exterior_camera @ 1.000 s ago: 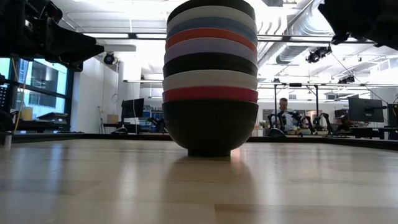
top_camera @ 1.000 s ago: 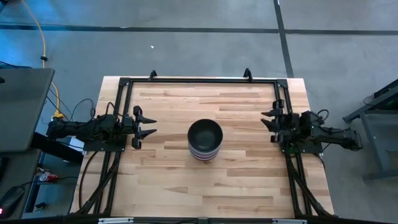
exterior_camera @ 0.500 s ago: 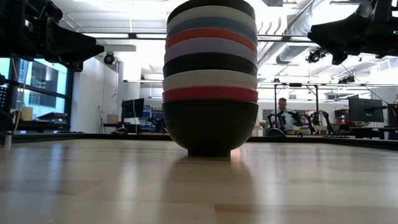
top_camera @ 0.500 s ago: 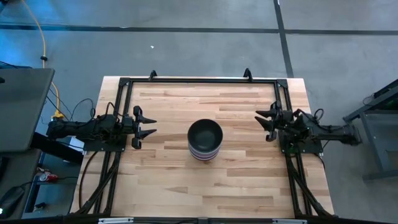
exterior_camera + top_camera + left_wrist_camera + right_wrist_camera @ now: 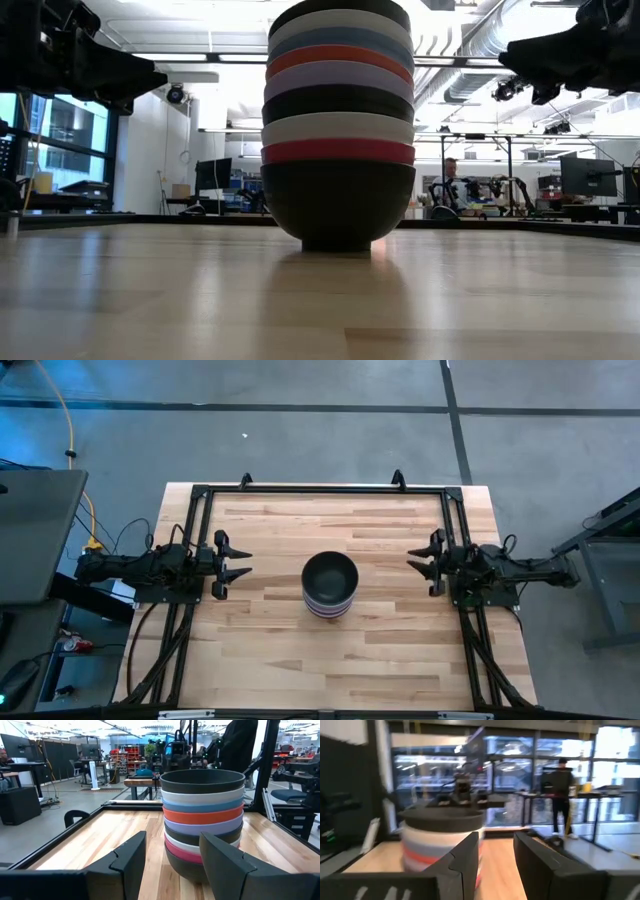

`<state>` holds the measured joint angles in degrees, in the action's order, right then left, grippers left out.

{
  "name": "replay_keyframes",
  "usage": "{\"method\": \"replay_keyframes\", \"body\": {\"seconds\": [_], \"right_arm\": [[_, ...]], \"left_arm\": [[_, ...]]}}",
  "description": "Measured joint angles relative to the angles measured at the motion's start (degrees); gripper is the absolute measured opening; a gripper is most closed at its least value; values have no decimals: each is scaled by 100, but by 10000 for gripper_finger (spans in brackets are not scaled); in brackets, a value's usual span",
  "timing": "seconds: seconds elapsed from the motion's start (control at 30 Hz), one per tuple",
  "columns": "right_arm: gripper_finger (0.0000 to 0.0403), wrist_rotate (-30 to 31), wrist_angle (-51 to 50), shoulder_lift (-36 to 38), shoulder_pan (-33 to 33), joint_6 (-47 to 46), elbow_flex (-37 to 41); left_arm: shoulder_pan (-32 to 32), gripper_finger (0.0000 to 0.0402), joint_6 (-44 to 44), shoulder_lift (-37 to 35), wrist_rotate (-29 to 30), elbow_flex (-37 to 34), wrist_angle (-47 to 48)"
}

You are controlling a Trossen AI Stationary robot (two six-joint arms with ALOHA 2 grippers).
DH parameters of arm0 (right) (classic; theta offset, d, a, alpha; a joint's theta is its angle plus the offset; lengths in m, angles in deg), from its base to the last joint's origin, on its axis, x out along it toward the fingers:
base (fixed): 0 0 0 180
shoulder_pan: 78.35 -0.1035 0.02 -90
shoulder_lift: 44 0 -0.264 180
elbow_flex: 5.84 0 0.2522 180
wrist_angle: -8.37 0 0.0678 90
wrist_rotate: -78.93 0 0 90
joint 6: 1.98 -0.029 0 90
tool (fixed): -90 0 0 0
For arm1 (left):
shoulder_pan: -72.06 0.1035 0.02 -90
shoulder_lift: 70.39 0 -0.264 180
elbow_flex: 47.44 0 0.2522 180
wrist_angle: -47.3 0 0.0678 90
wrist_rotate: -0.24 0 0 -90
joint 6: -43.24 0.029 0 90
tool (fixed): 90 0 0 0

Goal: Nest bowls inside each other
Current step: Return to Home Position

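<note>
The bowls [image 5: 330, 575] stand nested in one stack at the table's middle. From the top they are black, white, blue, red, lavender, black, white, magenta and black [image 5: 338, 130]. The bottom black bowl rests by its foot on the wood. My left gripper [image 5: 238, 563] hovers open at the table's left side, pointing at the stack [image 5: 202, 820]. My right gripper [image 5: 420, 563] hovers open at the right side, also facing the stack [image 5: 440, 840]. Neither touches a bowl.
A black frame rail [image 5: 320, 489] runs along the table's far edge and down both sides beside the arm bases. Bare wood lies all around the stack [image 5: 330, 650]. People stand in the room beyond the table [image 5: 450, 180] [image 5: 562, 790].
My right gripper has moved a short way toward the stack, toward the table's left, and in the low view it has come down from the picture's top corner. The left arm and the stack have kept still.
</note>
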<state>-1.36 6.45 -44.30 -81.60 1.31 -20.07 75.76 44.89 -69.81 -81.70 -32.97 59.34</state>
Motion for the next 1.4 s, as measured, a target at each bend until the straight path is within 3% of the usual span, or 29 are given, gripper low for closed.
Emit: {"method": "replay_keyframes", "body": {"seconds": [0.13, 0.63, 0.9, 1.4], "right_arm": [[114, -309, -314, 0, -21, 16, 0], [114, -306, -972, -1, -17, -774, 2], [114, -738, -1082, -9, -17, -951, -4], [114, -765, -1107, -9, -17, -869, -11]], "left_arm": [[2, 172, 0, 0, 0, 0, 2], [2, 172, 0, 0, 0, 0, 1], [2, 172, 0, 1, 0, 1, 0], [2, 172, 0, 2, 0, 0, 0]]}}
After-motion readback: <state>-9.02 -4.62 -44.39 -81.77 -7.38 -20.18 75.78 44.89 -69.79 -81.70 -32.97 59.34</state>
